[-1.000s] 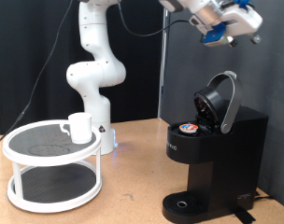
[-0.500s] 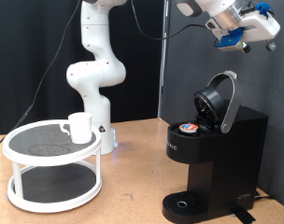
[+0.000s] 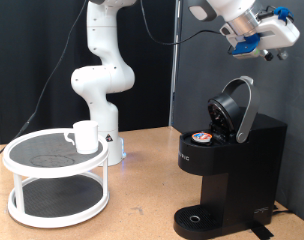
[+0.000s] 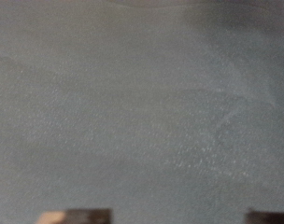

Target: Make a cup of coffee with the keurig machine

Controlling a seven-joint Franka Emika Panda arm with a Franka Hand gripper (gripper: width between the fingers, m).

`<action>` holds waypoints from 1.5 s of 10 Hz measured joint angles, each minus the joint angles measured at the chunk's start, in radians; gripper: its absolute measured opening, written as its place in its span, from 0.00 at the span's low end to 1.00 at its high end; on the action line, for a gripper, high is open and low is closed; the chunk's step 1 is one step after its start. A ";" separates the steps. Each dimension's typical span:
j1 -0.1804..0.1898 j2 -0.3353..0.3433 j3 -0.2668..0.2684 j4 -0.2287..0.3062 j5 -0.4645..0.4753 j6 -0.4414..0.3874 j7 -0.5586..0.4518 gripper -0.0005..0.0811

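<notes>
The keurig machine point(image 3: 227, 170) stands at the exterior view's right, black, with its hinged lid point(image 3: 235, 108) raised. A small white pod with a colourful lid point(image 3: 200, 136) sits in its open holder. The cup point(image 3: 85, 136), a small white mug, stands on the top shelf of a white round rack point(image 3: 54, 175) at the left. My gripper point(image 3: 264, 45) is high above the machine, near the top right corner, well clear of the lid, and holds nothing. The wrist view shows only a blurred grey surface and my dark fingertips point(image 4: 86, 216) set wide apart at the picture's edge.
The arm's white base point(image 3: 100, 80) stands behind the rack. The machine's round drip tray point(image 3: 197, 218) is bare. A grey panel stands behind the machine. The wooden table point(image 3: 142, 205) runs between rack and machine.
My gripper has moved towards the exterior view's right above the machine, then dipped slightly. The machine, pod and cup have not moved.
</notes>
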 joint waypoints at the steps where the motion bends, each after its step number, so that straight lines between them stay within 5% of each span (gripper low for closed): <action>1: -0.004 -0.002 -0.002 -0.005 -0.001 -0.010 0.000 0.21; 2: -0.008 -0.004 -0.007 -0.011 -0.002 -0.016 0.000 0.21; 3: -0.013 -0.006 -0.011 -0.019 -0.008 -0.024 0.000 0.05; 4: -0.018 -0.007 -0.013 -0.029 -0.020 -0.029 0.001 0.02; 15: -0.071 -0.102 -0.057 -0.183 -0.032 -0.043 -0.070 0.01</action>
